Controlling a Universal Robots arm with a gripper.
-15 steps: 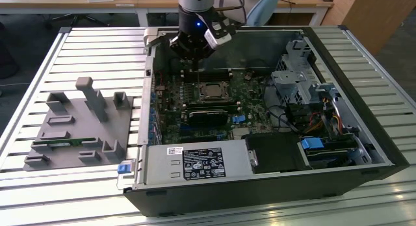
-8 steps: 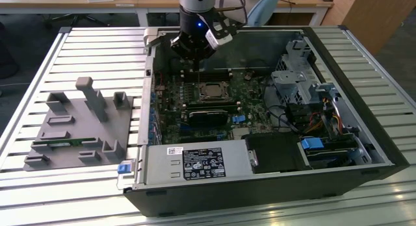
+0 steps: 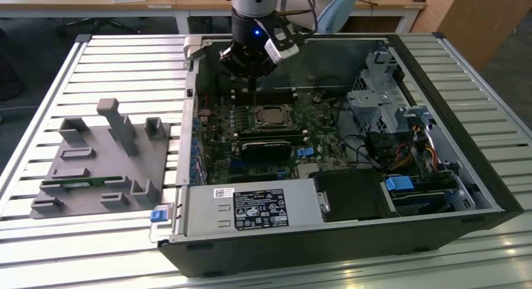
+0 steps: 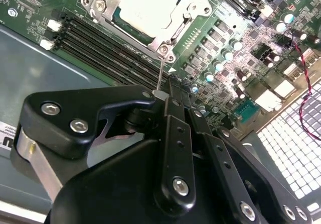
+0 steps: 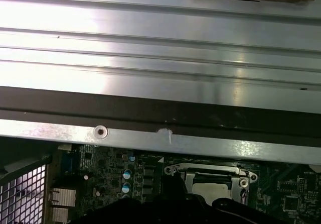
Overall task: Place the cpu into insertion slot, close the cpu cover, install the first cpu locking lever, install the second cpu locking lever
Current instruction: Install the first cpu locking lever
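Note:
The cpu (image 4: 145, 5) lies silver face up in the insertion slot (image 3: 268, 117) on the green board. The cpu cover (image 4: 150, 37) lies flat around it as a silvery frame. A thin wire locking lever (image 4: 160, 73) stands up from the socket's corner, and its free end meets the fingertips of my gripper (image 4: 168, 89). The black fingers are shut together. In the exterior view my gripper (image 3: 253, 83) hangs inside the open computer case, just behind the socket. The first wrist view has the socket (image 5: 215, 181) below the case's rim.
Long black memory slots (image 4: 110, 48) run beside the socket. The case wall (image 5: 160, 118) is close behind the gripper. A power supply (image 3: 249, 209) and a drive cage (image 3: 374, 105) fill the case's other sides. A grey parts fixture (image 3: 99, 158) sits at the exterior view's left.

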